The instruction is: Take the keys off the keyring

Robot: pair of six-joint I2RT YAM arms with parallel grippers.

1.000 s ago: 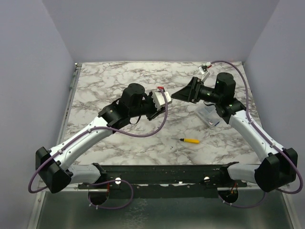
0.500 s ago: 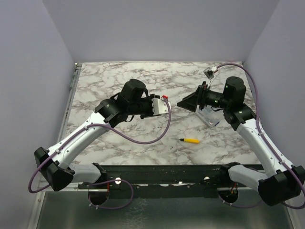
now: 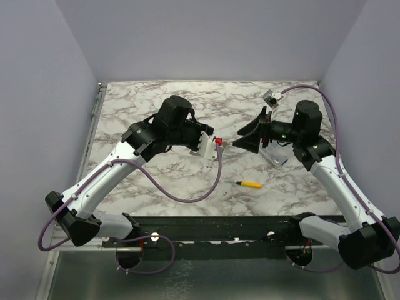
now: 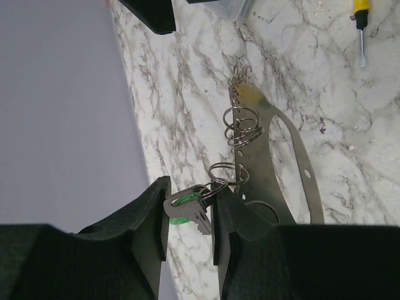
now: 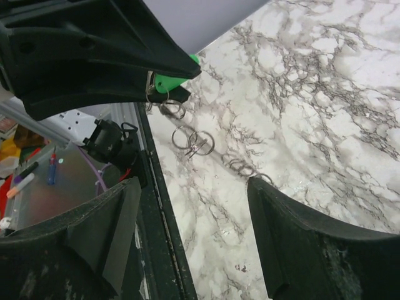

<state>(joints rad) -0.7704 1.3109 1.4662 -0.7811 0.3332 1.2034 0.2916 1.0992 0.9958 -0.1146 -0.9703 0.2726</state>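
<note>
My left gripper [image 4: 189, 212] is shut on the keys [image 4: 194, 211]: a silvery key and behind it one with a green head [image 4: 180, 201]. The keyring [image 4: 240, 125], a chain of thin silvery rings, runs out from the keys above the marble. In the top view the left gripper [image 3: 214, 145] faces my right gripper [image 3: 241, 140] with a small gap between them. In the right wrist view the green key head [image 5: 170, 82] shows at the left gripper's tip [image 5: 150, 62]. The rings [image 5: 193, 140] hang free of my right gripper. The right gripper [image 5: 194, 182] is open, nothing between its fingers.
A yellow-handled screwdriver [image 3: 250, 184] lies on the marble table [image 3: 144, 106] near the front middle; it also shows in the left wrist view [image 4: 360, 25]. A clear plastic box [image 3: 275, 154] sits under the right arm. Grey walls stand on three sides.
The left gripper has turned and risen a little, still holding the keys. The right arm moved back to the right and then held about still.
</note>
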